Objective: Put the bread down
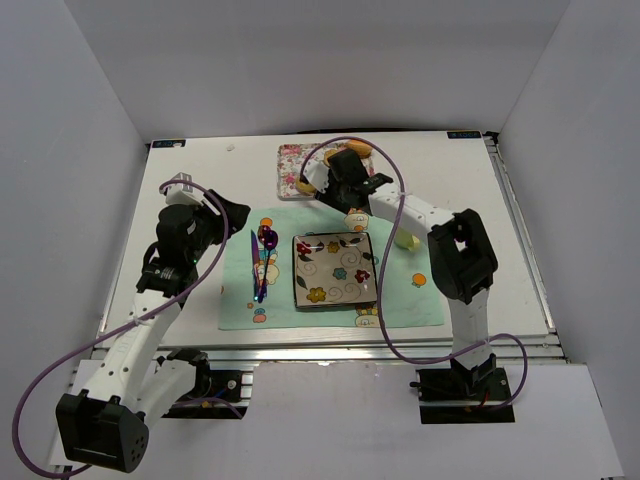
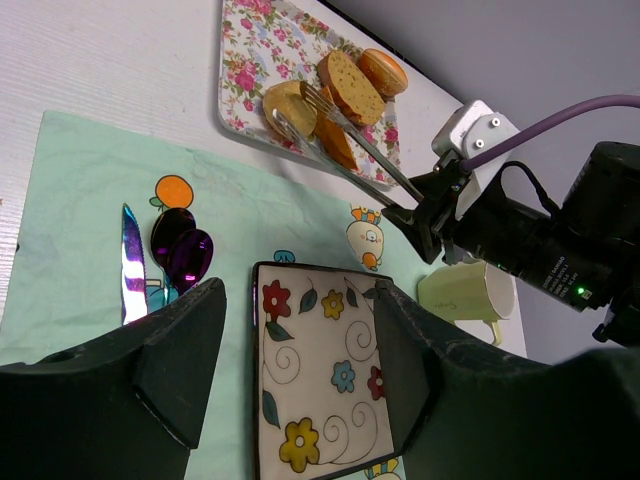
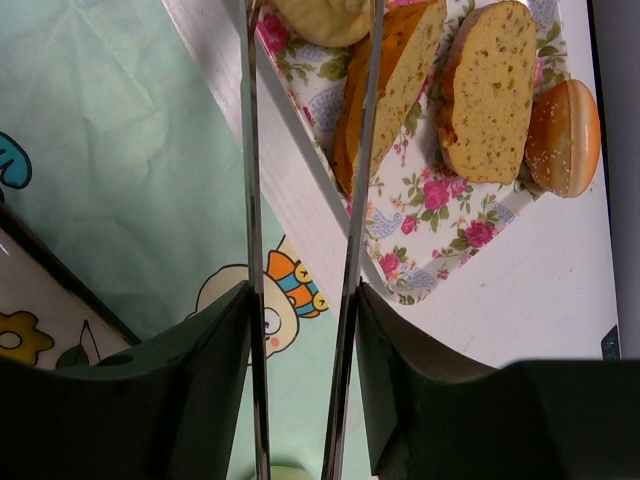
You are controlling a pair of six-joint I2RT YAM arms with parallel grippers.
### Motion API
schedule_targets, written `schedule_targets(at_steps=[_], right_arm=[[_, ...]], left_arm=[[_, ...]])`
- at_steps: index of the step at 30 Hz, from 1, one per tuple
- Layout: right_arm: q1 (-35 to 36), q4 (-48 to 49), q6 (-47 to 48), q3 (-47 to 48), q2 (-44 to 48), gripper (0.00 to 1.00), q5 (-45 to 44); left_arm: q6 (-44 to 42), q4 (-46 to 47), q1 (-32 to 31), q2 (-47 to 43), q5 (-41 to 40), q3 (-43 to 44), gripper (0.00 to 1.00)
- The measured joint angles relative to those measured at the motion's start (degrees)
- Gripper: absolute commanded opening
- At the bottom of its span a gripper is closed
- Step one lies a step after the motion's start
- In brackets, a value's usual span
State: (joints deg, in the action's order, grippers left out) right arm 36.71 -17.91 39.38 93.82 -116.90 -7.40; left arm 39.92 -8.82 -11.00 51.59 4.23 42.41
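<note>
The small pale round bread (image 2: 288,106) lies at the near-left end of the floral tray (image 2: 243,72). It also shows at the top edge of the right wrist view (image 3: 320,18). My right gripper (image 3: 300,300) is shut on metal tongs (image 3: 358,200). The two tong arms reach out to either side of the bread, which rests on the tray. From above, the right gripper (image 1: 340,180) is over the near edge of the tray (image 1: 292,156). My left gripper (image 2: 300,300) is open and empty to the left of the flowered square plate (image 2: 325,390).
Two darker toasted slices (image 3: 490,90) and an orange-brown bun (image 3: 563,138) share the tray. The plate (image 1: 334,270) sits on a green placemat (image 1: 238,290) with a knife (image 2: 131,268) and a purple spoon (image 2: 182,250) to its left. A pale mug (image 2: 465,293) stands to its right.
</note>
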Motion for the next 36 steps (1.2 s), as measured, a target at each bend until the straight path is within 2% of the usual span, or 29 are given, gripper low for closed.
schedule_targets(at_steps=[11, 14, 15, 19, 20, 24, 28, 36], right_arm=[[0.28, 0.02, -0.07, 0.00, -1.11, 0.25, -1.27], [0.31, -0.07, -0.35, 0.00, -1.11, 0.18, -1.20], [0.31, -0.11, -0.42, 0.00, -1.11, 0.10, -1.14], [0.28, -0.17, -1.11, 0.00, -1.11, 0.04, -0.37], [0.28, -0.22, -1.49, 0.00, -1.11, 0.00, -0.02], [0.28, -1.42, -2.86, -0.02, -0.17, 0.00, 1.84], [0.22, -2.12, -3.78, -2.01, 4.55, 0.00, 4.76], [0.02, -2.69, -3.93, -16.20, 27.08, 0.00, 13.33]], left_arm=[[0.02, 0.04, 0.00, 0.11, -0.15, 0.00, 0.70], [0.00, 0.50, 0.00, 1.29, 0.11, 0.00, 0.70], [0.00, 0.70, 0.00, 1.90, 0.31, 0.00, 0.70], [-0.02, 1.42, 0.00, 4.44, 1.14, 0.02, 0.70], [-0.04, 1.57, 0.00, 4.98, 1.29, 0.02, 0.70], [-0.39, 1.90, 0.00, 7.32, 1.66, 0.55, 0.70], [-1.49, 0.81, 0.00, 10.62, 1.51, 2.71, 0.69], [-2.56, -1.92, 0.00, 14.75, 0.66, 4.44, 0.69]])
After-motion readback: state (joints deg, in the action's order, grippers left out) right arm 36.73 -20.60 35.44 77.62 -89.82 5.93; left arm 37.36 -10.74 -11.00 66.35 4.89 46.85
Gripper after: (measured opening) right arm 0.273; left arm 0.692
